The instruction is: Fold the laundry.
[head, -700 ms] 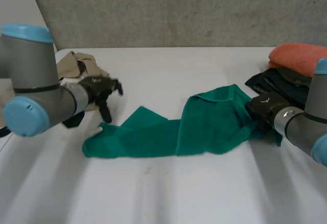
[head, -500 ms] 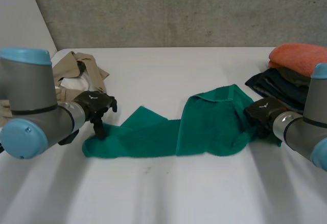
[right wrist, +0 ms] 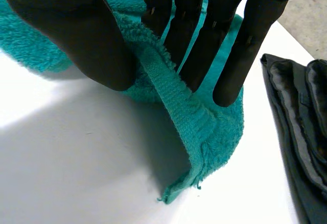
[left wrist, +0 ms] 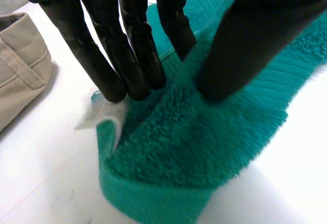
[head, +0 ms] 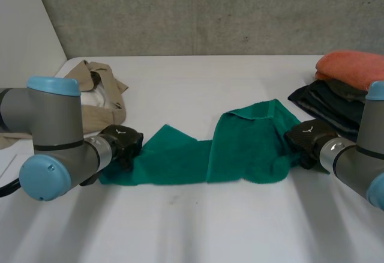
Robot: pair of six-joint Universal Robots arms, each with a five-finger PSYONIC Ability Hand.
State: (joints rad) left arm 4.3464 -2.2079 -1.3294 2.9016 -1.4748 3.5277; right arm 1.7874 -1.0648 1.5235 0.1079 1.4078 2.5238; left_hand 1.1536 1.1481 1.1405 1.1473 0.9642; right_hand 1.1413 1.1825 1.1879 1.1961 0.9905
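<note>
A green towel [head: 240,149] lies stretched across the middle of the white table [head: 198,215], partly doubled over at its right half. My left hand [head: 123,143] is at the towel's left end. There its fingers [left wrist: 133,55] and thumb [left wrist: 245,45] pinch a bunched ridge of the green towel [left wrist: 204,147] beside a white label [left wrist: 97,116]. My right hand [head: 306,138] sits on the towel's right end, where its thumb [right wrist: 87,40] and fingers [right wrist: 225,45] squeeze a raised fold of the green towel [right wrist: 204,127] near a corner.
A beige garment [head: 99,95] lies crumpled at the back left, close behind my left hand, and shows beside it as beige cloth [left wrist: 20,65]. At the right edge an orange folded towel [head: 351,68] rests on dark folded clothes [head: 327,104], near my right hand [right wrist: 301,127].
My left hand has come down from above the beige garment onto the towel's left end and closed on it. The right hand barely moved, staying on the towel's right end.
</note>
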